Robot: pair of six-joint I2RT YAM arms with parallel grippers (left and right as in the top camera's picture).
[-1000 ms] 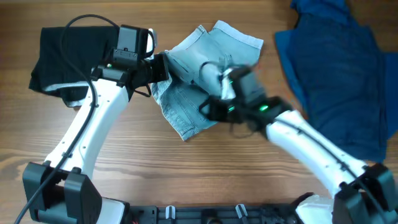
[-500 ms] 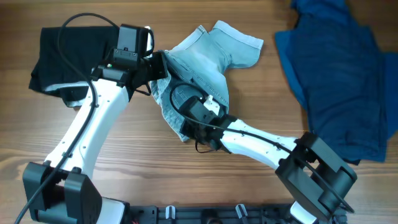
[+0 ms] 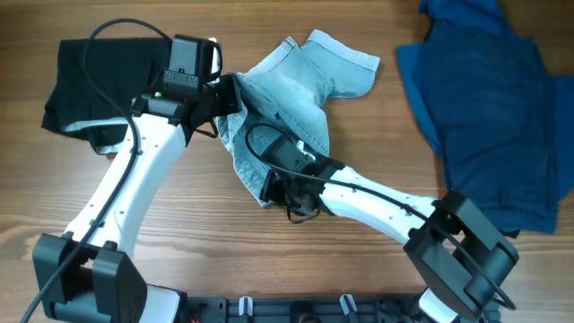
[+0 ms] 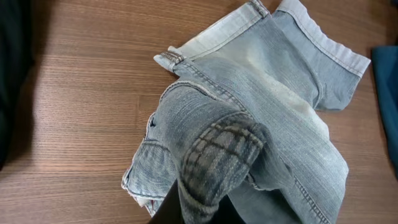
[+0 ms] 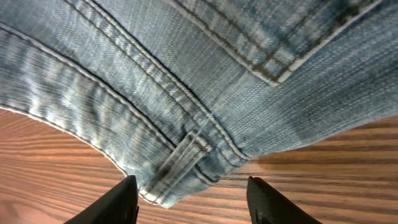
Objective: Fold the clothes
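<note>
Right end effector [image 5: 191, 193] had swung, open, to the stiff seamed corner of limp pale-blue faded denim shorts [image 3: 314, 76], a sound hold; left end effector [image 3: 226, 101] clamped them.

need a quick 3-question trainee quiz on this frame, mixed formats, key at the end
1. True or false: the right gripper is clamped shut on the denim shorts.
2. Which garment lies at the overhead view's right edge? A) black garment B) dark blue garment C) denim shorts
3. Which gripper holds bunched denim?
Key: 1 false, its fingers stand apart at the shorts' edge; 2 B; 3 the left gripper.
</note>
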